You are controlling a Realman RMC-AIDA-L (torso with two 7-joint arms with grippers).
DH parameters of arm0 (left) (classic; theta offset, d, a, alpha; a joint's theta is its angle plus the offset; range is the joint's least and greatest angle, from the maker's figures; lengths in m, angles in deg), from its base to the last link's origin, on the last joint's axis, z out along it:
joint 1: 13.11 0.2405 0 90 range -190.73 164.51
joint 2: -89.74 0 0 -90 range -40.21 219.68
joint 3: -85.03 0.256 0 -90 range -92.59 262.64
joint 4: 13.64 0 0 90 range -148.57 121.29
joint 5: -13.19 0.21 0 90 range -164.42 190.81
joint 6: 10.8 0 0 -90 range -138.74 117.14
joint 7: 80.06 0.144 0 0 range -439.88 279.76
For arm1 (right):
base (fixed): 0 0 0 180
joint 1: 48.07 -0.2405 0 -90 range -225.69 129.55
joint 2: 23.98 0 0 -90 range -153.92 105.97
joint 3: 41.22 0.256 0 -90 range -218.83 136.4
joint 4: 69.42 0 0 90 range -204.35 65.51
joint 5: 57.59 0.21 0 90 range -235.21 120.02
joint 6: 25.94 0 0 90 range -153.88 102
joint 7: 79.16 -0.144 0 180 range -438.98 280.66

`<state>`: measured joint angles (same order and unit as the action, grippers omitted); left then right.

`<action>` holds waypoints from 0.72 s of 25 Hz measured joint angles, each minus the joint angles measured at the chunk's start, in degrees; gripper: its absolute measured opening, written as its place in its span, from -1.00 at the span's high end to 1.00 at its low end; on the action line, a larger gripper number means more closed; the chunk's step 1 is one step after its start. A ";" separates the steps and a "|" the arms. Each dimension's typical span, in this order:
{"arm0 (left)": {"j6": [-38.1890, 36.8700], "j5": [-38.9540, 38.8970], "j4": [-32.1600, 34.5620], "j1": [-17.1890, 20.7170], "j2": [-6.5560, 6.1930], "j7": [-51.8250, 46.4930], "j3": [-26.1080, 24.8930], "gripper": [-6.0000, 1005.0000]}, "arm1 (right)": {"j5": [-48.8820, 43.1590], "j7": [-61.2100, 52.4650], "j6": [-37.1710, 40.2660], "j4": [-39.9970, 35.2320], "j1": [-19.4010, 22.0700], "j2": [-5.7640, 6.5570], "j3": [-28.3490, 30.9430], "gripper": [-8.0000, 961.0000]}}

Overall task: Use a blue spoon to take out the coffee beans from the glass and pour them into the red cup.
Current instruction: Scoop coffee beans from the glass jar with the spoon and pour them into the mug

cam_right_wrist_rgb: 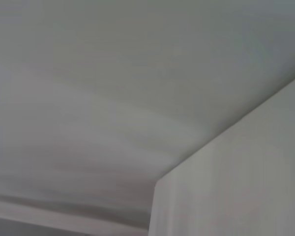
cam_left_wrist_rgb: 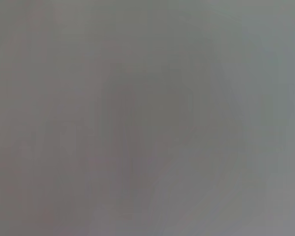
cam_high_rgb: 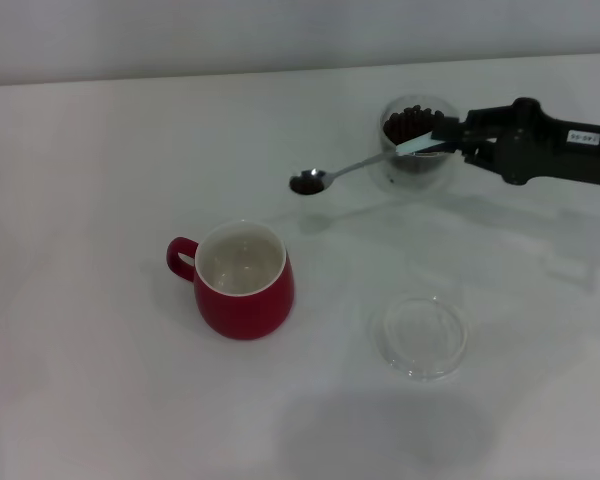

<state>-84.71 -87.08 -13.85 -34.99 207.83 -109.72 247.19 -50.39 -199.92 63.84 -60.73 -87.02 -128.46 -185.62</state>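
Observation:
In the head view my right gripper (cam_high_rgb: pixel 442 141) reaches in from the right, shut on the pale blue handle of the blue spoon (cam_high_rgb: pixel 355 168). The spoon's metal bowl hangs above the table, left of the glass (cam_high_rgb: pixel 417 145), and carries a few coffee beans (cam_high_rgb: pixel 304 183). More dark beans fill the glass behind the gripper. The red cup (cam_high_rgb: pixel 243 281) stands nearer the front and to the left, its white inside showing, handle pointing left. The left gripper is out of view. Both wrist views show only blank surfaces.
A flat shallow clear dish (cam_high_rgb: pixel 421 335) lies on the white table (cam_high_rgb: pixel 100 180), right of the red cup and in front of the glass.

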 joint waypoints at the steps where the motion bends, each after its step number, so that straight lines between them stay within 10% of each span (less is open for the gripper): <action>1: 0.02 0.00 0.00 -0.06 0.07 0.00 0.00 -0.42 | 0.00 0.21 0.00 -0.02 -0.12 -0.28 -0.19 0.56; 18: 0.16 0.09 0.09 -0.76 0.47 0.39 -0.01 -0.42 | 0.37 10.97 -0.45 -0.33 -2.63 -3.58 -2.86 0.54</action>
<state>-84.55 -87.00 -13.77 -35.75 208.30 -109.33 247.18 -50.02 -188.95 63.39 -61.06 -89.65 -132.04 -188.48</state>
